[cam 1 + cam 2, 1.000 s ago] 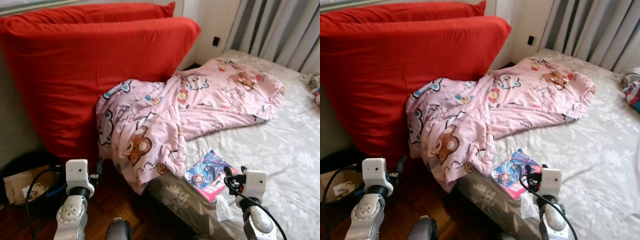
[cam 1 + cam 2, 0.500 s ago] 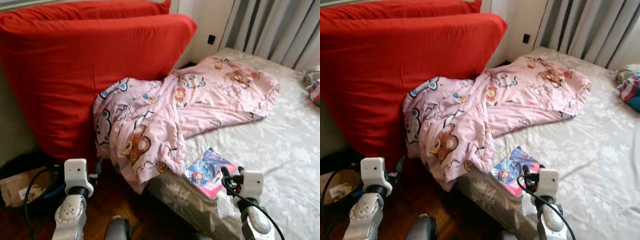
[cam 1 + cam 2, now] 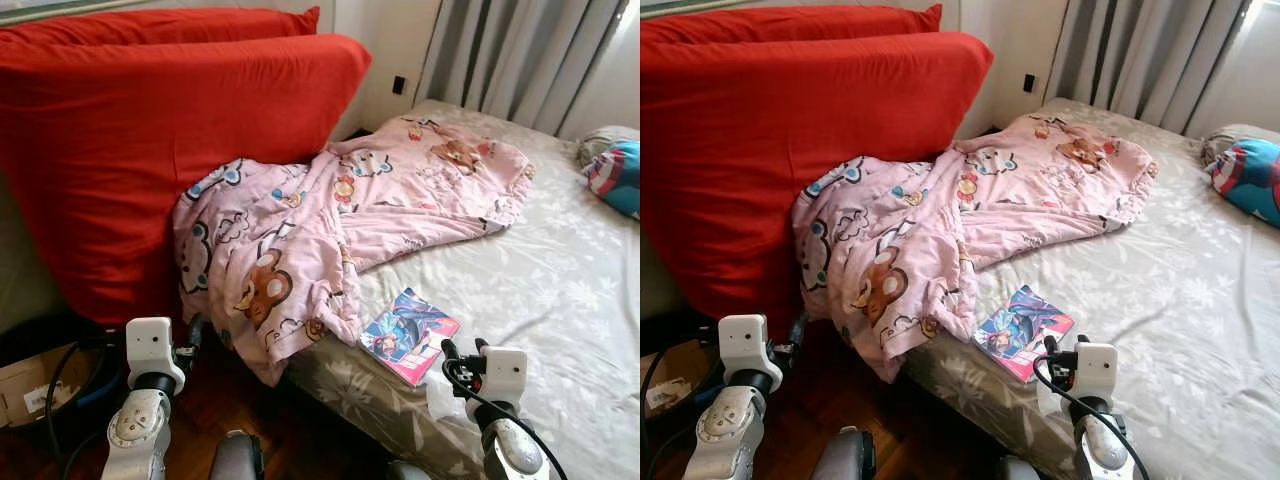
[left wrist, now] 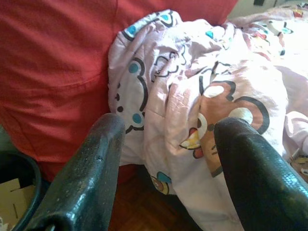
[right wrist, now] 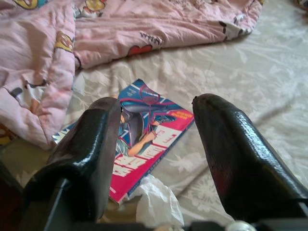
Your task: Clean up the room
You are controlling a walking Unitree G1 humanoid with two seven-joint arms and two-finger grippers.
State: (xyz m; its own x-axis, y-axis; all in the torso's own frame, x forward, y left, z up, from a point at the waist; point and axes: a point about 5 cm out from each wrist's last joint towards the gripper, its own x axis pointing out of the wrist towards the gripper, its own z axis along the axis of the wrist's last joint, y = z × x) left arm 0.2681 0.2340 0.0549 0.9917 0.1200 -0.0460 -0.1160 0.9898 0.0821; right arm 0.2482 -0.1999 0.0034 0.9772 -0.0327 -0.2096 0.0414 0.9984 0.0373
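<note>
A pink cartoon-print blanket (image 3: 330,220) lies rumpled across the bed (image 3: 560,290) and hangs over its near corner against two big red cushions (image 3: 170,130). A colourful magazine (image 3: 408,335) lies flat on the sheet near the bed's edge, with a crumpled white tissue (image 5: 156,207) beside it. My right gripper (image 5: 158,101) is open, low and just short of the magazine. My left gripper (image 4: 171,125) is open too, held near the hanging blanket corner over the floor.
A blue patterned pillow (image 3: 615,175) lies at the bed's far right below grey curtains (image 3: 520,50). A dark bin with cardboard (image 3: 30,385) stands on the wooden floor (image 3: 280,430) at the left, under the cushions.
The camera has swung to the right, so the whole scene has slid left and the blue pillow has come into view. Both grippers stay open and hold nothing.
</note>
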